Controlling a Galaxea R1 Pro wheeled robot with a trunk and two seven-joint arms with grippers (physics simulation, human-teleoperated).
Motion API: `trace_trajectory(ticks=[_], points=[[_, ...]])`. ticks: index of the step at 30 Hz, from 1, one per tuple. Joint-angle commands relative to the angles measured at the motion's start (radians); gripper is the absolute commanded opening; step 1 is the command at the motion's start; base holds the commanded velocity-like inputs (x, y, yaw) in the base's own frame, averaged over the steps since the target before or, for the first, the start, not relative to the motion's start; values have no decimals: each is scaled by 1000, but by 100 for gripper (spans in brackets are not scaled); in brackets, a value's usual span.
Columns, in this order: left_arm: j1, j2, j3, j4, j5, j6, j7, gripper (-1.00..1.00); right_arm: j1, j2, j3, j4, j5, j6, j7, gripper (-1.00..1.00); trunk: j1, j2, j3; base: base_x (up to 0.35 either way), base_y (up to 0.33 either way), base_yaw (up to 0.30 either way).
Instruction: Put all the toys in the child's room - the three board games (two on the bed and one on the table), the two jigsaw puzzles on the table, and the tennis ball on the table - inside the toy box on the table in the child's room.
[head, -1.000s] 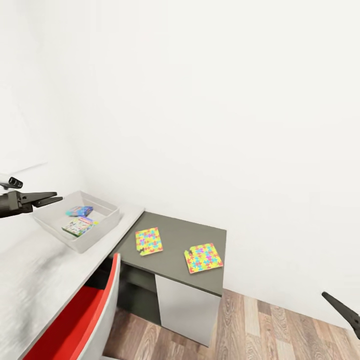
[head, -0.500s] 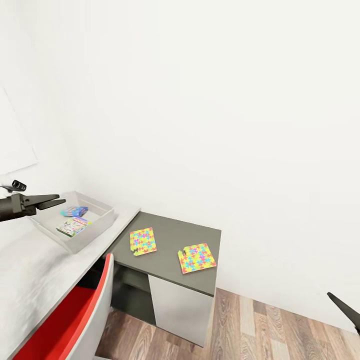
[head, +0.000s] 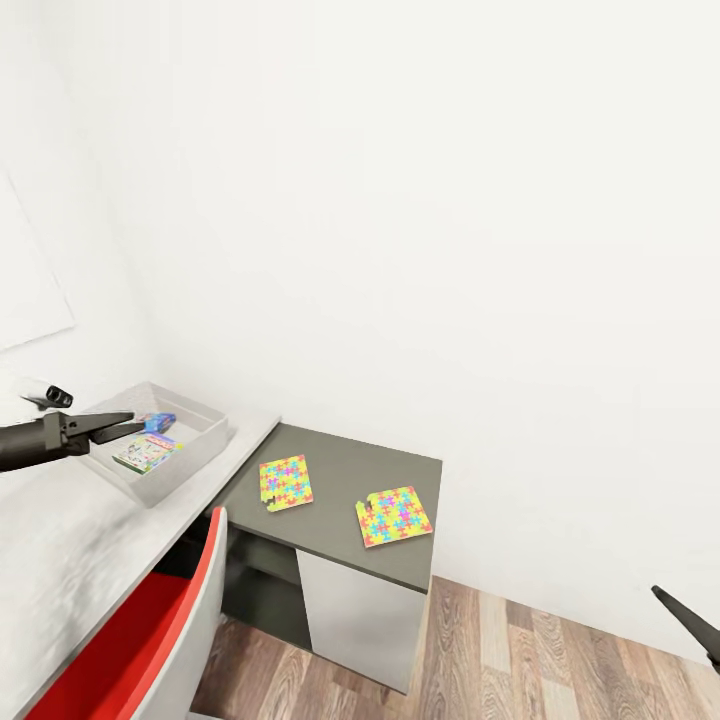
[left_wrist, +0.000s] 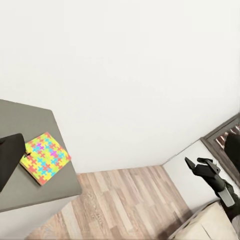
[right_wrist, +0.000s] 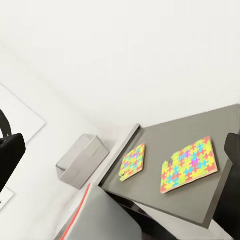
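The two puzzles lie flat on the low dark end of the table (head: 400, 462), well apart from each other, and both are out of the toy box (head: 196, 454). The near puzzle (head: 285, 482) sits close to the step up to the pale top, and the far puzzle (head: 394, 516) sits close to the front edge, a bit turned, so it could slide off if I push it. The toy box stands on the pale top just left of the dark end, and I see two game boxes (head: 147, 451) in it. My left gripper (head: 120, 428) hangs over the toy box, with its two fingers wide apart and nothing between them. The puzzles lie to its right and lower down. Of my right gripper (head: 685, 622) I see just one dark finger, low at the right over the wood floor, so I cannot tell its state. I think the left arm is nearer the near puzzle. There is bare dark top all around both puzzles. A red chair (head: 150, 630) stands in front of the pale top.
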Motion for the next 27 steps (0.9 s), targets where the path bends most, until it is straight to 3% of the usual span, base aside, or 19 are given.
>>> trace_trajectory(ticks=[1,10,19,27], points=[[14,-10,0,1,0,9,-4,100,-1,0,-2,1,2,17,4,100,1,-2,-2,0,0,0],[69,-48,0,2,1,-4,-4,100,-1,1,-5,0,5,25,3,100,1,-2,-2,0,0,0],[111,-63,0,3,3,-61,-4,100,-2,1,-3,6,7,23,2,100,1,-2,-1,0,0,-17],[117,-77,4,1,4,-73,-4,100,-2,1,-3,9,6,23,2,100,1,-2,6,0,-9,-159]])
